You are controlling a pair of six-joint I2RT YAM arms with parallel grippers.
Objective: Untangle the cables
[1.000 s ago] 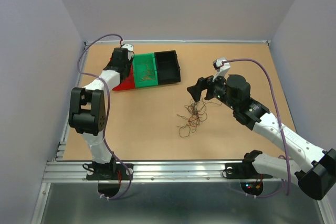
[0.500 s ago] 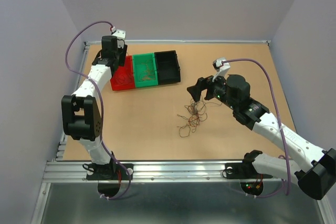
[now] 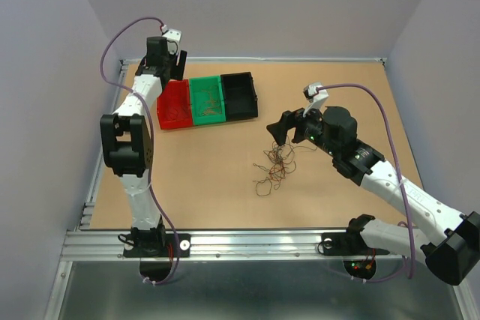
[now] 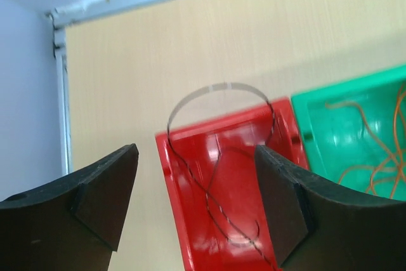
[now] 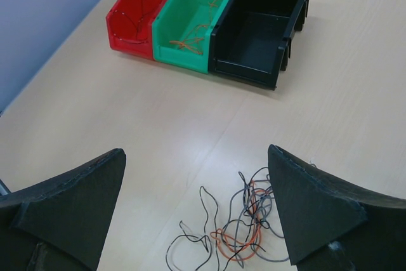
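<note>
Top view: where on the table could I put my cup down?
Bare wood lies between the red bin, green bin and the near rail, left of the cable bunch. Another free patch: the far right corner, right of the black bin. Crowded: around the bunch, by the right gripper.

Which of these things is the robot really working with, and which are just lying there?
Part of the job:
- loose tangle of cables
- dark cable in the red bin
- orange cables in the green bin
- black bin, probably for sorting

Just lying about:
- thick purple arm leads
- metal rail
</note>
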